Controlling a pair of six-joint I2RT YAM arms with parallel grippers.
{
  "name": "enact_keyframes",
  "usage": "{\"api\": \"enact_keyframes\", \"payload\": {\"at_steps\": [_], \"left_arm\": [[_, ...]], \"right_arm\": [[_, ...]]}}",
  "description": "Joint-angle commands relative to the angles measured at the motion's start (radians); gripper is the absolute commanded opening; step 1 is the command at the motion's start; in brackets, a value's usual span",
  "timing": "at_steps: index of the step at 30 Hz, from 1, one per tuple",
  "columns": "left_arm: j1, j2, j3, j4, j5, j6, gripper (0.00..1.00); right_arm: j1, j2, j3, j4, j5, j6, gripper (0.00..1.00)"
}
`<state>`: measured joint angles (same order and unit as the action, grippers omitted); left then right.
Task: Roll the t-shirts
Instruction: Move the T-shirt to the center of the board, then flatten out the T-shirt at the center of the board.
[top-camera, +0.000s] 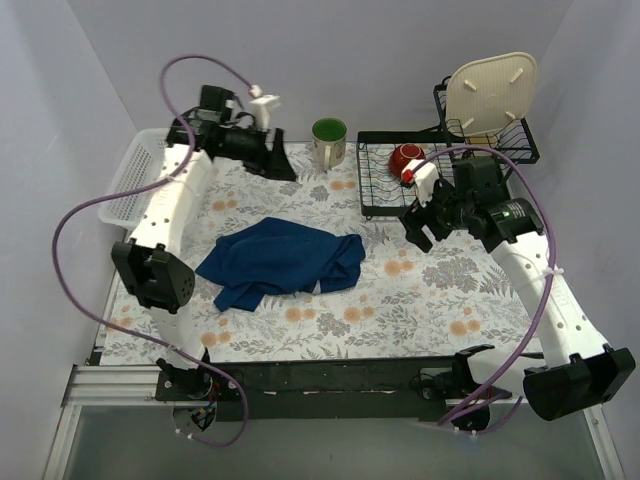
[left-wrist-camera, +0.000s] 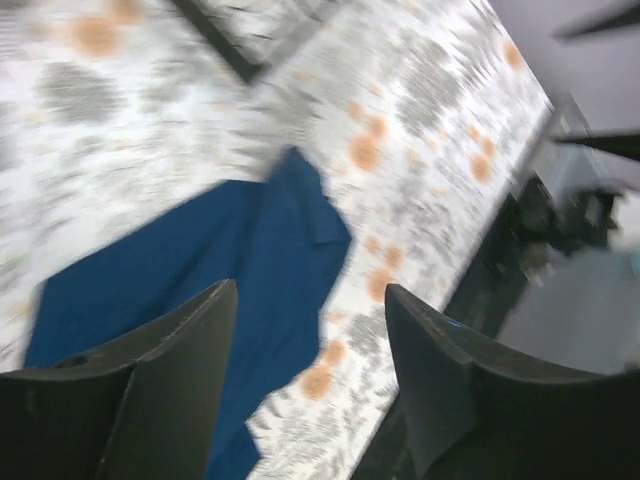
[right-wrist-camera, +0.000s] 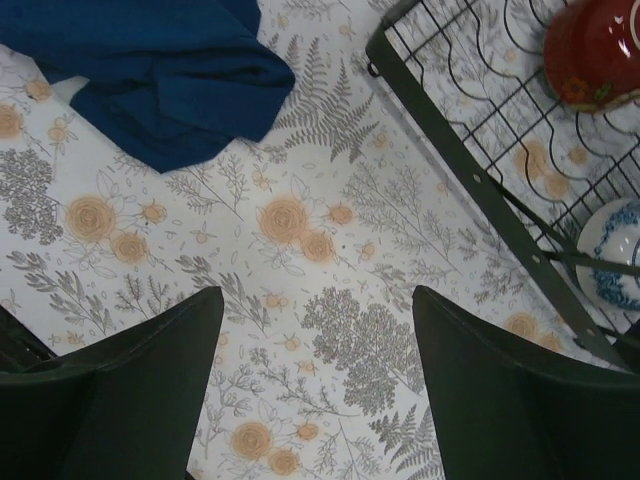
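Note:
A dark navy-blue t-shirt (top-camera: 280, 262) lies crumpled on the floral tablecloth, left of centre. It also shows blurred in the left wrist view (left-wrist-camera: 200, 270) and at the top left of the right wrist view (right-wrist-camera: 160, 70). No chest print shows. My left gripper (top-camera: 280, 160) is raised at the back left, well behind the shirt, open and empty (left-wrist-camera: 312, 320). My right gripper (top-camera: 418, 225) hovers to the right of the shirt, open and empty (right-wrist-camera: 318, 340), over bare tablecloth.
A black wire dish rack (top-camera: 385, 190) at the back right holds a red cup (top-camera: 405, 158), a white and blue dish (right-wrist-camera: 610, 260) and an upright cream board (top-camera: 490, 95). A green mug (top-camera: 329, 142) stands at the back centre. A white basket (top-camera: 135, 170) sits at the left edge.

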<state>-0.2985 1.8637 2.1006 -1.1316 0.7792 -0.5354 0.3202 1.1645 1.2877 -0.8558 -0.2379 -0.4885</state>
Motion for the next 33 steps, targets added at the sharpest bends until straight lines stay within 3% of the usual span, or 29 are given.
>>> {"api": "enact_keyframes", "payload": {"at_steps": [1,3,7,12,20,25,33], "left_arm": [[0.264,-0.200,-0.187,0.027,-0.055,-0.063,0.63],[0.297,-0.297,-0.273,0.072,-0.161,-0.057,0.66],[0.348,-0.544,-0.483,0.131,-0.339,-0.132,0.78],[0.547,-0.687,-0.616,0.098,-0.311,-0.175,0.83],[0.570,-0.830,-0.718,0.046,-0.345,-0.150,0.84],[0.570,-0.865,-0.757,0.035,-0.365,-0.138,0.84],[0.568,-0.851,-0.772,0.056,-0.340,-0.144,0.84]], "right_arm": [[0.113,0.072,0.105,-0.014,-0.046,-0.106,0.82],[0.192,0.122,0.123,0.027,-0.022,-0.139,0.81],[0.489,0.237,0.142,0.150,0.083,-0.235,0.75],[0.680,0.457,0.191,0.326,0.072,-0.291,0.64],[0.714,0.776,0.403,0.238,0.008,-0.262,0.60],[0.729,0.788,0.369,0.163,-0.018,-0.367,0.65],[0.754,0.799,0.285,0.152,0.066,-0.409,0.66]]}}
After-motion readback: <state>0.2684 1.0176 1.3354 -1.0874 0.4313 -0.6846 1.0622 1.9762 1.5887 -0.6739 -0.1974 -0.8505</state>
